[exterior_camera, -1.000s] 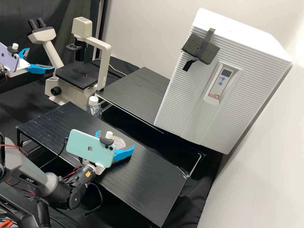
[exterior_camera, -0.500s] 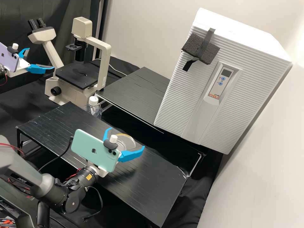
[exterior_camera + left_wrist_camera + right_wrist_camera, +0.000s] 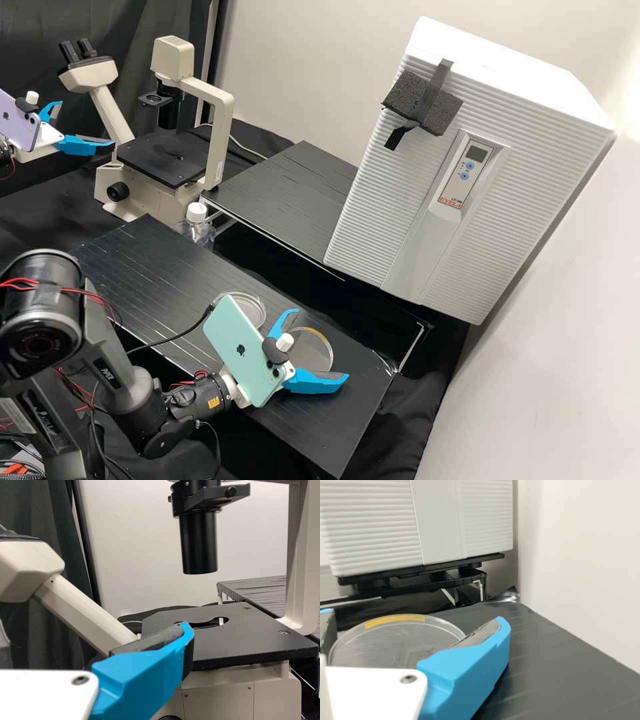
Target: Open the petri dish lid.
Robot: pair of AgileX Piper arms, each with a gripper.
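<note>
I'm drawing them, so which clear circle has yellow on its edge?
The lid, held in the right tool. The other circle, the dish, shows no yellow.

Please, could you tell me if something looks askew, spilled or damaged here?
Two small oddities: the black covering looks crumpled at a corner of the low platform, and a dark foam pad is taped to the white cabinet, which looks improvised. I see no spill.

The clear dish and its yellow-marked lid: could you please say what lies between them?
One blue finger of the right gripper is between the dish and the lid in the high view.
</note>
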